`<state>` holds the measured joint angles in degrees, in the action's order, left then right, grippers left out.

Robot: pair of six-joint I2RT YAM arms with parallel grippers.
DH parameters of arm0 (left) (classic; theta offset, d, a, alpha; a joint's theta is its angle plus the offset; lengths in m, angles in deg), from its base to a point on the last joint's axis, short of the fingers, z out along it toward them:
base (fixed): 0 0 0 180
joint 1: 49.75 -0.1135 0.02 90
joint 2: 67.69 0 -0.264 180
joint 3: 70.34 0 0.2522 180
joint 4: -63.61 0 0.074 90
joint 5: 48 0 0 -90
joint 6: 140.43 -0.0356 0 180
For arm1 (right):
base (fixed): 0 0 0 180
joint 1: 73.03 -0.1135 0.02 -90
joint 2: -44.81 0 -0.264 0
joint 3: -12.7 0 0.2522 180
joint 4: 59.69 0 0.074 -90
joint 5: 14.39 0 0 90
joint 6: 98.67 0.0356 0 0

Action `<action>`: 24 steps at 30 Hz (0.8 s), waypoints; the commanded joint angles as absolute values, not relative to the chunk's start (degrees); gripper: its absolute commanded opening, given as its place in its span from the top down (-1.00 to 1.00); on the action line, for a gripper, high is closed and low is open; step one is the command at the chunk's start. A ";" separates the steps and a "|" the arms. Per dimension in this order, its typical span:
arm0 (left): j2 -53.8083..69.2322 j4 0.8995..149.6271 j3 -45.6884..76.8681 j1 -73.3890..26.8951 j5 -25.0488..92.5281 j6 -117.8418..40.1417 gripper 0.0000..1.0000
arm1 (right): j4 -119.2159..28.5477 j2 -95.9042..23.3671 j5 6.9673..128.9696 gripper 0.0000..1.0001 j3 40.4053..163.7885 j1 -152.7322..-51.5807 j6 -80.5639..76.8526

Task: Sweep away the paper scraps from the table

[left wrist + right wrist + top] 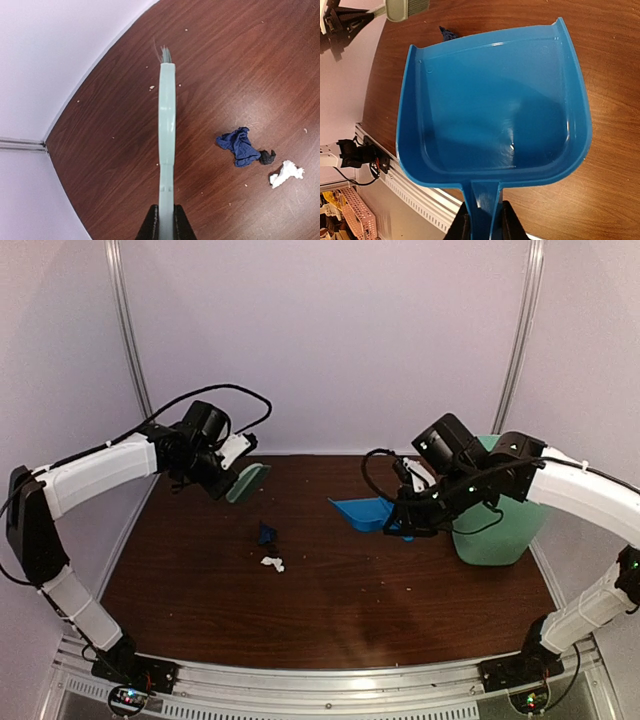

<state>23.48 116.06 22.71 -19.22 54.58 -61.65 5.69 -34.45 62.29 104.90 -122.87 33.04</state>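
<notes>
Three paper scraps lie mid-table: a dark blue wad (266, 533) (239, 145), a small black one (267, 157) touching it, and a white one (272, 563) (286, 173). My left gripper (222, 476) (165, 222) is shut on the handle of the mint-green hand brush (247, 482) (166, 125), held above the table (330, 610) at the back left, left of the scraps. My right gripper (412, 523) (485, 225) is shut on the handle of the blue dustpan (362, 512) (495, 100), held above the table right of the scraps. The pan is empty. A blue wad tip (448, 33) peeks past its rim.
A mint-green bin (497, 525) stands at the right side, behind my right arm. A silver rail (330, 680) runs along the near edge. Tiny white crumbs (151, 88) dot the wood near the brush. White walls close the back and sides.
</notes>
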 commanded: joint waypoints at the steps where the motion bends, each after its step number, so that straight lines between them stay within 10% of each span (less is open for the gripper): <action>1: 25.43 111.39 22.54 -18.47 49.24 -74.17 1.00 | 7.85 -31.66 65.87 1.00 101.16 -124.64 32.62; 24: 19.50 126.74 12.09 -7.51 47.89 -68.38 1.00 | 3.81 -29.81 67.38 1.00 94.96 -128.67 29.75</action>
